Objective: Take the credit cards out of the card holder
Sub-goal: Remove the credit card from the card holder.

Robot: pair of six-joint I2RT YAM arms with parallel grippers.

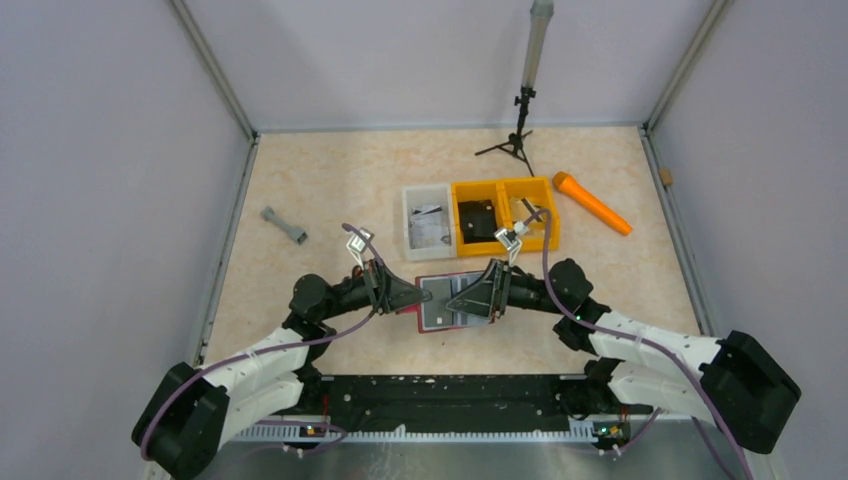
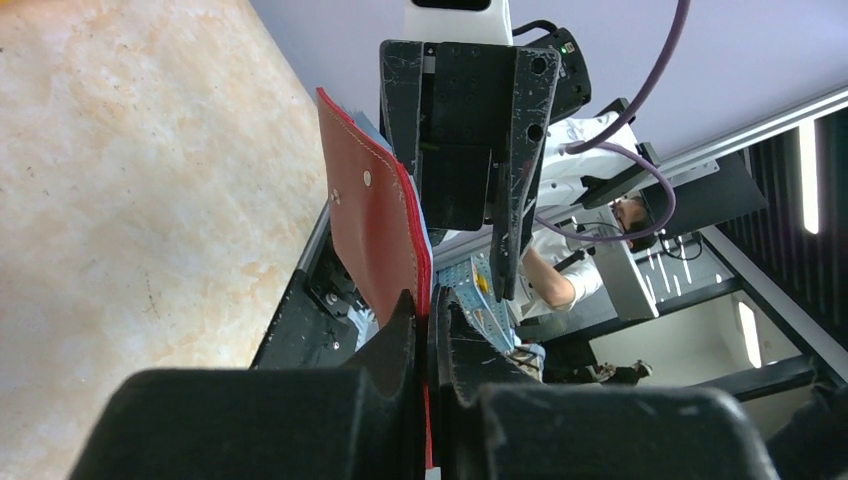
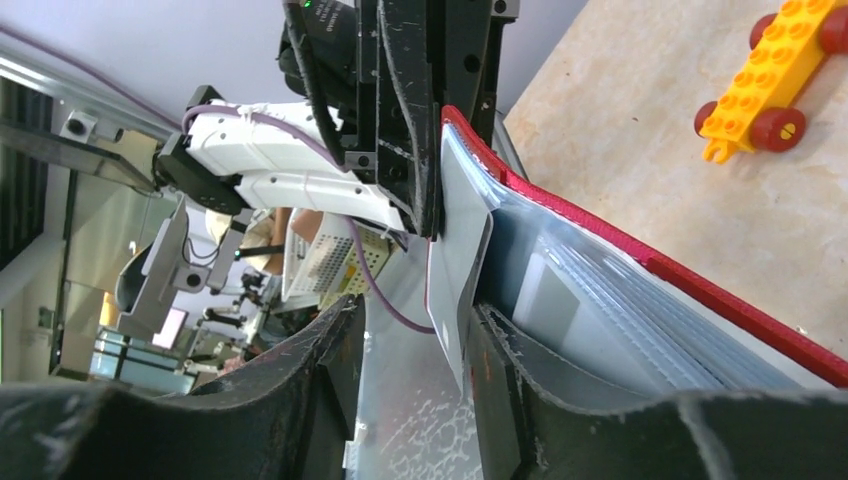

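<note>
Here the left pincer (image 2: 430, 312) clamps an edge of the card holder (image 2: 372, 228) above the worktop (image 1: 330, 180) while the right pincer (image 3: 420, 335) stands spread astride one protruding credit card (image 3: 458, 262), so a skewed pinch could well jam it or tug the holder loose.

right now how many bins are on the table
3, in a row behind the wallet: a white bin on the left, an orange bin in the middle, another orange bin on the right. The orange two touch and may be one piece.
</note>
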